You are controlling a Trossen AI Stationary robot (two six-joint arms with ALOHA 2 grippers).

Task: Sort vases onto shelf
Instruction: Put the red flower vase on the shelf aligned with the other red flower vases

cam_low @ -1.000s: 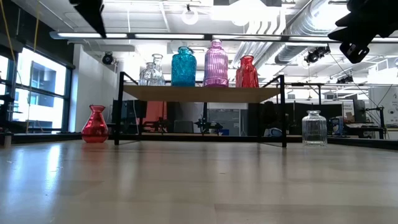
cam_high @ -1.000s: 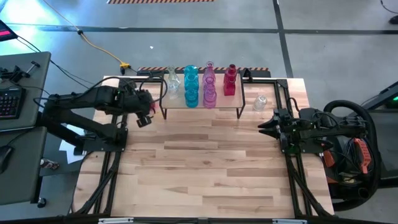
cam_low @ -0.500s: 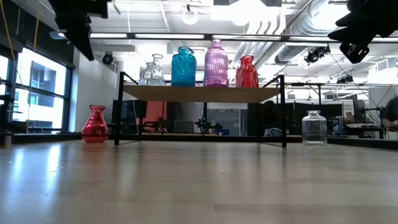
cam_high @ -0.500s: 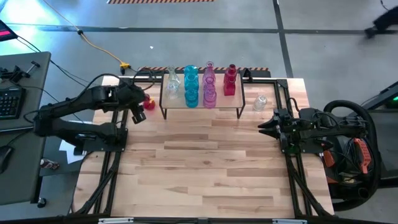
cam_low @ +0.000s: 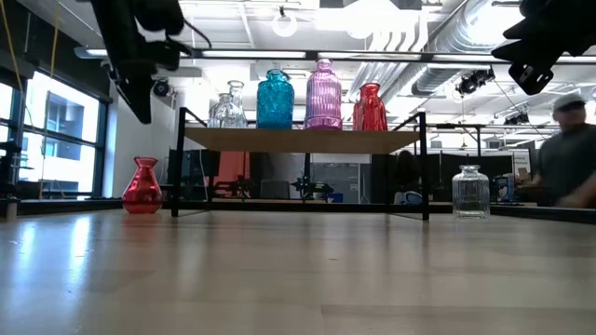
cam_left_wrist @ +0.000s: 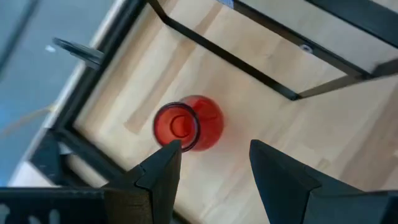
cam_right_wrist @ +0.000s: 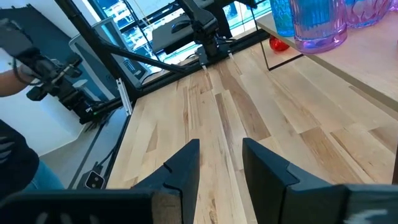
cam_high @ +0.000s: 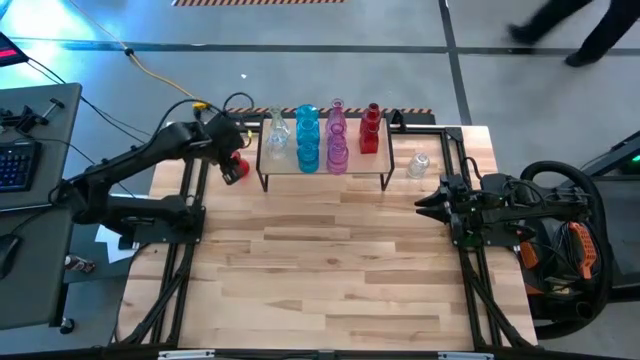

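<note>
Red vase (cam_left_wrist: 186,124) on table just left of shelf (cam_high: 325,172), upright. Left gripper (cam_left_wrist: 214,165) above it, fingers spread, empty. Glass: likely rigid, slick, breakable; grip at narrow neck w/ light squeeze. Right gripper (cam_right_wrist: 221,155) idle at table's right, slightly parted, empty.

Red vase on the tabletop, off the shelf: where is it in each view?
High: red vase just left of the shelf.
Low: at far left, outside the shelf's left leg.
Left wrist: centre, seen from above.
Right wrist: small red spot under the shelf.
Shared landmark: the shelf's black leg.
</note>
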